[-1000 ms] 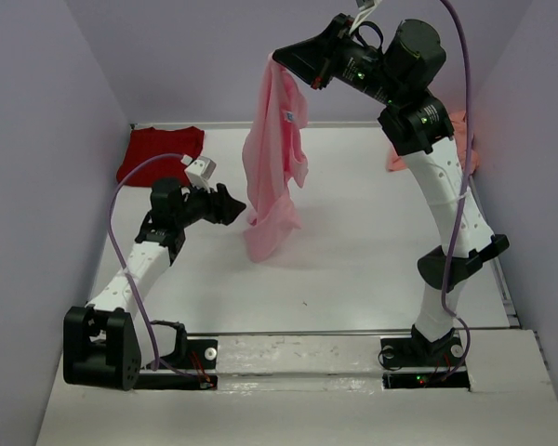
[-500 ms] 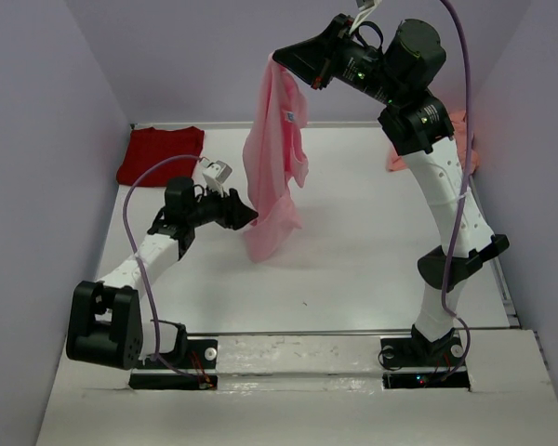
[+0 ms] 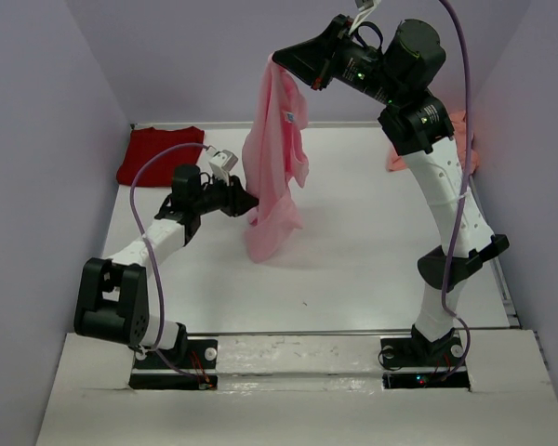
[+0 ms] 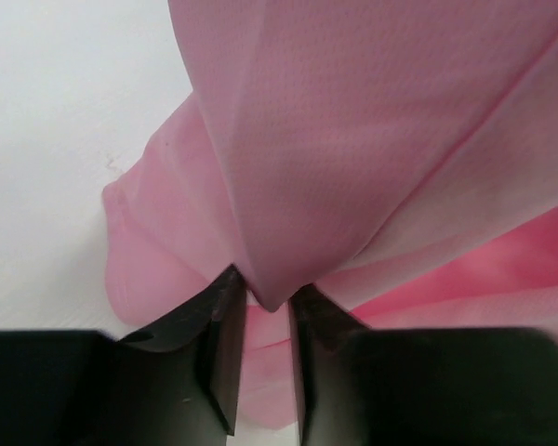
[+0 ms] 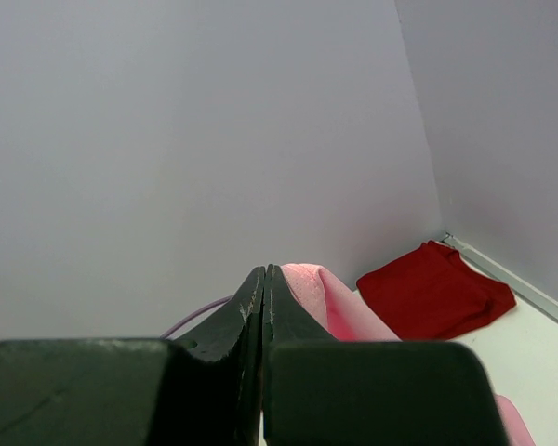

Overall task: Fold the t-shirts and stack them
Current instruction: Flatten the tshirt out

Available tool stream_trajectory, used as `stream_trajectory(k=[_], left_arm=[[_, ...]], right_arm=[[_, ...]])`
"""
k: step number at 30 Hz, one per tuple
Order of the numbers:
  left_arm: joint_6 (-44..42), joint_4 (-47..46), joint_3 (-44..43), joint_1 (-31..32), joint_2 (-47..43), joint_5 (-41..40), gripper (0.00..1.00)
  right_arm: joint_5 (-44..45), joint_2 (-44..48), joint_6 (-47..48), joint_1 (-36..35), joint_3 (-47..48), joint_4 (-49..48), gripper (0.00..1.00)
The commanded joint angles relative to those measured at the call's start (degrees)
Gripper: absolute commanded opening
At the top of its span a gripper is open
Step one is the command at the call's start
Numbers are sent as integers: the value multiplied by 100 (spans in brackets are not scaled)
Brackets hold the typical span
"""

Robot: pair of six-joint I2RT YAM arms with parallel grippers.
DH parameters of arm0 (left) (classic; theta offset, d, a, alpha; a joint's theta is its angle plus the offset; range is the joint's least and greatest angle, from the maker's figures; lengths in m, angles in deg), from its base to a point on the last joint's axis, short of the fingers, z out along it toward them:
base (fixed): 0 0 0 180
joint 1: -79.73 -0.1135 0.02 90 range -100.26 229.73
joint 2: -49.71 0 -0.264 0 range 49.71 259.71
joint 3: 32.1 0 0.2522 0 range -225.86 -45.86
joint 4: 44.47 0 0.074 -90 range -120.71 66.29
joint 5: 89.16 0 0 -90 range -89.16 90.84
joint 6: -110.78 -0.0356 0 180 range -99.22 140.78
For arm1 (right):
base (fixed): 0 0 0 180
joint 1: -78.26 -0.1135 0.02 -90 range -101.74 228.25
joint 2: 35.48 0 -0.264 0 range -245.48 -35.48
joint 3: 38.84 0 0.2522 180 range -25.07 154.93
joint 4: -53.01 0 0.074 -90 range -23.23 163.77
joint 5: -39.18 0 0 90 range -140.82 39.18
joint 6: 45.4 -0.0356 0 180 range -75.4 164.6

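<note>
**Figure.** The right gripper [image 3: 281, 63], raised high above the far middle of the white table [image 3: 372, 242], was clamped tight on one end of the light pink soft cloth t-shirt [image 3: 274, 158]. The garment hung in a long twisted drape, and its lowest folds rested on the table. The left gripper [image 4: 265, 286] met the drape low on its left side, jaws standing narrow about the tip of a hanging fold. Whether that fold was already pinched could not be told. The dark red cloth t-shirt [image 3: 158, 153] lay flat in the far left corner. The salmon-pink cloth t-shirt [image 3: 458, 123] lay bunched at the far right edge, partly hidden behind the right arm.

Likely hazards:
- Only the tip of the fold sat between the jaws, so it could slip free on the first pull.
- The jaws could trap several layers together, so the garment would open twisted rather than flat.
</note>
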Motion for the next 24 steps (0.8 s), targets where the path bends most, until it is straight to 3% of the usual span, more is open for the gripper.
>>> stream_trajectory(k=[1,2,3,6,13,19,24], left_arm=[[-70,-339,-339,38,43,145,21],[-53,-348,-357,47,70,145,21],[-44,-348,-383,56,131,189,10],[61,-339,-480,74,228,259,0],[-52,422,-743,82,70,-293,0],[-580,1760,-1164,82,-342,-1874,0],[-791,2375,-1594,82,-676,-3246,0]], right_arm=[[-89,195,-32,46,88,-132,0],[-89,195,-32,46,71,-132,0],[-98,204,-32,46,71,-123,0],[-98,213,-32,46,62,-106,0],[16,239,-49,221,158,25,0],[595,432,372,564,89,474,0],[1122,1010,644,1012,-982,816,0]])
